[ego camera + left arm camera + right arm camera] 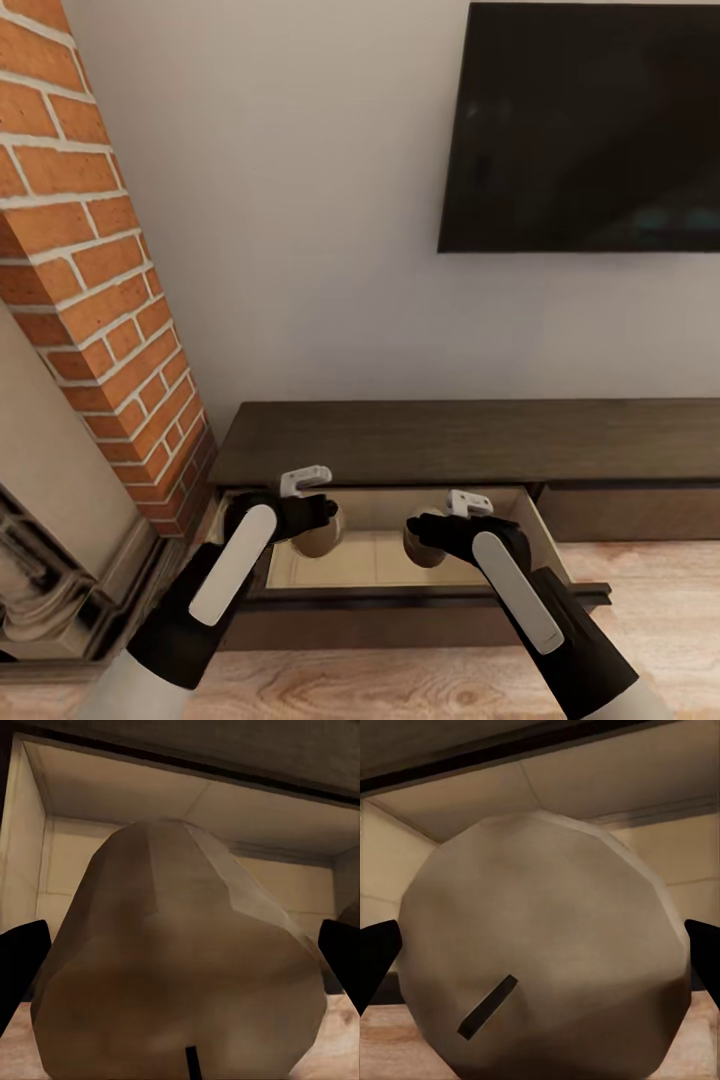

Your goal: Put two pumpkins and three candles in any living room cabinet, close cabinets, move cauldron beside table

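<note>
The long dark brown cabinet (450, 440) stands against the wall, its left drawer pulled out so the pale interior (375, 565) shows. My left gripper (318, 522) is shut on a beige-tan candle (320, 540) held above the drawer's left part. In the left wrist view that candle (180, 975) sits between the black fingers (19, 964), wick end toward the camera. My right gripper (430, 535) is shut on a second candle (424, 548) over the drawer's right part. That second candle (544, 945) looms large in the right wrist view, the fingers (703, 952) at its sides.
A red brick chimney (90, 280) and the stone-coloured fireplace (50, 580) stand close on the left. A black TV (590, 130) hangs on the wall above the cabinet. Wooden floor (640, 580) lies in front. The drawer's dark front panel (400, 600) juts toward me.
</note>
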### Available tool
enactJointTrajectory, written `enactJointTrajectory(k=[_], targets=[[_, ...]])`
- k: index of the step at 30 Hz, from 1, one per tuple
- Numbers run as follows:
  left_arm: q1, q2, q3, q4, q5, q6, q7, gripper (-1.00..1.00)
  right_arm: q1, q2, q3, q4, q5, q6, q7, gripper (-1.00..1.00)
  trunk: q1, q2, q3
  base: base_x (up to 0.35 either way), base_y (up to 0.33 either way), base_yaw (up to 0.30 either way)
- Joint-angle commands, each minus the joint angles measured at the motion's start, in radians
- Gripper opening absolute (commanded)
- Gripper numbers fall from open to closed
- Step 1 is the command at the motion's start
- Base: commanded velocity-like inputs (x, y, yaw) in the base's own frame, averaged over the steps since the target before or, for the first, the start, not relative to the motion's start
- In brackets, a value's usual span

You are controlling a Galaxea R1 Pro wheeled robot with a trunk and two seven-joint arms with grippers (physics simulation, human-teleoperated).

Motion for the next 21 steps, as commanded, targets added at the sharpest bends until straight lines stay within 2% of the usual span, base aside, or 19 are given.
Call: enactJointTrajectory(k=[1, 4, 6, 9, 12, 15, 21], targets=[[-0.004, -0.019, 0.0, 0.02, -0.034, -0.005, -0.004, -1.0, -0.001, -0.001, 0.003, -0.002, -0.008, -0.001, -0.01, -1.0, 0.004, -0.008, -0.004, 0.0, 0.0, 0.0], [-0.008, -0.045, 0.002, 0.052, -0.119, -0.018, -0.042, -1.0, -0.002, -0.001, 0.005, -0.009, -0.006, -0.001, -0.01, -1.0, 0.015, -0.029, -0.013, 0.0, 0.0, 0.0], [-0.008, -0.049, 0.004, 0.06, -0.143, -0.021, -0.052, -1.0, -0.003, -0.001, 0.006, -0.011, -0.006, -0.003, -0.01, -1.0, 0.023, -0.043, -0.02, 0.0, 0.0, 0.0], [-0.009, -0.052, 0.006, 0.075, -0.155, -0.028, -0.056, -1.0, -0.003, -0.001, 0.009, -0.011, -0.006, -0.024, -0.009, -1.0, 0.034, -0.064, -0.029, 0.0, 0.0, 0.0], [-0.009, -0.052, 0.005, 0.083, -0.16, -0.051, -0.058, -1.0, -0.003, -0.001, 0.047, -0.003, -0.005, -0.069, 0.013, -1.0, 0.046, -0.085, -0.039, 0.0, 0.0, 0.0], [-0.009, -0.054, 0.004, 0.092, -0.162, -0.058, -0.058, -1.0, -0.003, -0.001, 0.066, 0.003, 0.0, -0.102, 0.033, -1.0, 0.057, -0.106, -0.048, 0.0, 0.0, 0.0], [-0.009, -0.053, 0.003, 0.1, -0.179, -0.062, -0.059, -1.0, -0.003, 0.0, 0.072, -0.003, 0.064, -0.115, 0.041, -1.0, 0.08, -0.148, -0.067, 0.0, 0.0, 0.0]])
